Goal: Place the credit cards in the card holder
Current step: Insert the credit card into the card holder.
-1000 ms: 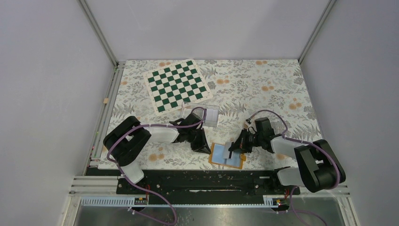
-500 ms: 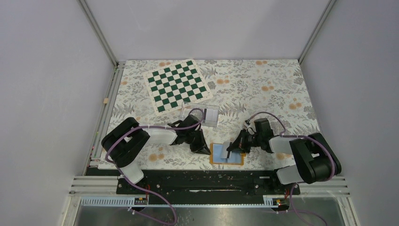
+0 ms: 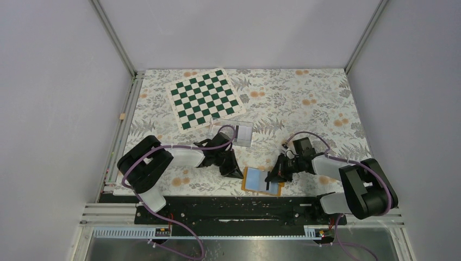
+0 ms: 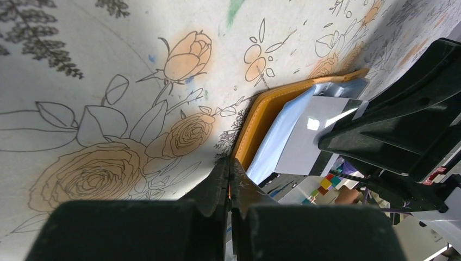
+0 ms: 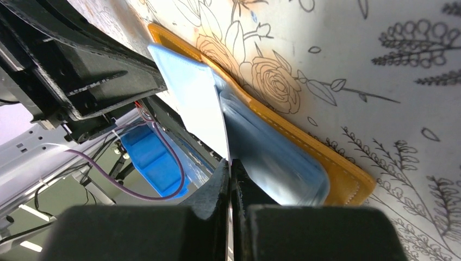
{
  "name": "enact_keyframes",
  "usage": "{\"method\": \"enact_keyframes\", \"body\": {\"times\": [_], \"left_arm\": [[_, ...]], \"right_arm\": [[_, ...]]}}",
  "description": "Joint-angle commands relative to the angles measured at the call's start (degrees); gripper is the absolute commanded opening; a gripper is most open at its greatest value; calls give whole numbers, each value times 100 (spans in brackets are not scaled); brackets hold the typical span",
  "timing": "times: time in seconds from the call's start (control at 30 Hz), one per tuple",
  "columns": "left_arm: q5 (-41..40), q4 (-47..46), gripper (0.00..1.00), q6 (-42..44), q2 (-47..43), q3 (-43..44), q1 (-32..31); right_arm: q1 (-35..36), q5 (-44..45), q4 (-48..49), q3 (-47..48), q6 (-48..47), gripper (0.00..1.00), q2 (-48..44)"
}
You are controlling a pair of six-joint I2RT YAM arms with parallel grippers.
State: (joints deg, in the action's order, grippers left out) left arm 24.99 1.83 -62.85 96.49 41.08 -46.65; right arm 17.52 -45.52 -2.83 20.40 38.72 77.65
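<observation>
Nearest the arm bases, the card holder (image 3: 253,181) lies open and flat on the floral counter (image 3: 304,109), close to the front edge and between the two arms. Its orange outside is down and its light blue lining faces up.

The left claw (image 4: 229,168) has its fingers pressed together with nothing visible between them. Its tip is down at the holder's orange left edge (whether it bears on the leather or on the counter just beside it, I cannot tell).

The right claw (image 5: 229,163) comes in from the other side, its fingers narrowed onto a pale credit card (image 5: 190,98) held by one end. The card slants over the open holder, and its free end is down against the blue lining. Whether that end has entered a pocket cannot be made out.

Farther back, behind the left claw, a clear plastic box (image 3: 234,132) stands apart from the holder. Beyond it a green-and-white chessboard (image 3: 204,98) lies flat, turned at an angle, with its near corner close to the box.
</observation>
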Motion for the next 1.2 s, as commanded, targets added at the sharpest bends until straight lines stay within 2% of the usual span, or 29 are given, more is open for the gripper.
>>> {"method": "enact_keyframes", "body": {"times": [0.0,0.23,0.57,0.7,0.9,1.17], "left_arm": [[-440,438,0,280,269,-10,-53],[-396,442,0,307,332,28,-90],[-336,448,0,343,431,86,-98],[-335,449,0,357,462,100,-100],[-304,448,0,385,487,111,-105],[-315,446,0,392,491,93,-103]], "right_arm": [[49,17,-385,109,-313,0,227],[50,-303,499,149,-237,0,494],[62,-705,757,408,-558,0,1019],[59,-796,387,531,-875,0,1135],[50,-421,-341,628,-1253,0,712],[50,670,-1142,844,-1375,0,-24]]}}
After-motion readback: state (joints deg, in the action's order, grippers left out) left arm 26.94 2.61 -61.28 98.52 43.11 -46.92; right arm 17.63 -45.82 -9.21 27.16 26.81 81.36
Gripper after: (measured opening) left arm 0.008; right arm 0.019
